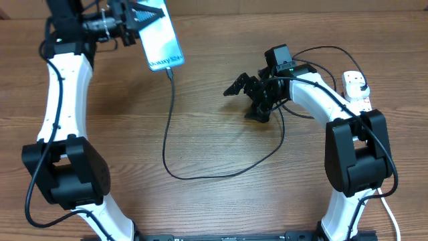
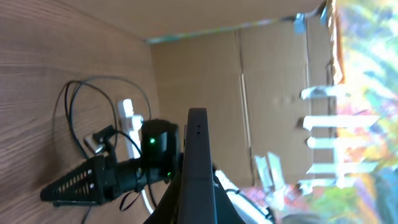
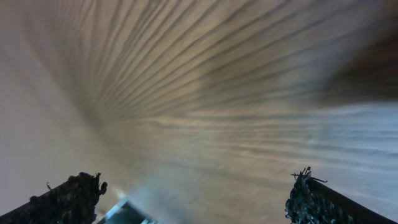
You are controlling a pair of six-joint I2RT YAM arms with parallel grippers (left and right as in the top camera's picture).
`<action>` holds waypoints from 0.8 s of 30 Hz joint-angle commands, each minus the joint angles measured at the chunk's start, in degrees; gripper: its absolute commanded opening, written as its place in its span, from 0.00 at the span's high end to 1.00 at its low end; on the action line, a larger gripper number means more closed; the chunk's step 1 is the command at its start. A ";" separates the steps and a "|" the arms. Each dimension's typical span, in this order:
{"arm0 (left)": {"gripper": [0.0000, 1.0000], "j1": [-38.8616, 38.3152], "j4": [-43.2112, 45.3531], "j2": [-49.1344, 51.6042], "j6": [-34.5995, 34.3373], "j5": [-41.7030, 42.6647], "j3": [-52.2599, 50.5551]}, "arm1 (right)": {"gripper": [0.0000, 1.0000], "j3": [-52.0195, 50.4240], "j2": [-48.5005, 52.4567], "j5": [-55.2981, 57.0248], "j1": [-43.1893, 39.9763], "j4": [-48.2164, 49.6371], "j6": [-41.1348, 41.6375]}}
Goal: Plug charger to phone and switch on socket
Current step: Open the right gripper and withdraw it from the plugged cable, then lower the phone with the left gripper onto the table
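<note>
The phone (image 1: 162,40), clamped by the closed left gripper (image 1: 142,19) near the desk's far edge, was apparently steadied for the charger (image 1: 166,134) at its end, while the empty right gripper (image 1: 235,87) stood spread wide, free for the socket (image 1: 356,90).

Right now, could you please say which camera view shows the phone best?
The overhead view shows most of the screen of the phone. The left wrist view catches only its dark edge; the right wrist view is too blurred to tell.
</note>
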 commanded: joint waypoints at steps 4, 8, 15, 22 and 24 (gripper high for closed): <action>0.96 -3.32 -16.94 -1.40 21.84 -11.28 0.66 | 0.00 0.46 -6.51 7.23 0.04 0.04 -3.08; 0.96 -4.83 -25.90 -1.40 30.16 -17.64 0.66 | 0.00 0.48 -11.04 8.17 0.04 0.66 -5.95; 0.96 -8.98 -36.81 -1.40 35.23 -30.40 0.66 | 0.00 0.50 -19.08 8.57 0.04 2.34 -6.82; 0.96 -15.23 -40.79 -1.40 34.21 -42.36 0.50 | 0.00 0.50 -24.28 8.37 0.04 4.44 -6.78; 0.96 -17.14 -40.81 -1.40 31.80 -45.57 0.48 | 0.00 0.50 -24.98 8.37 0.04 4.44 -6.62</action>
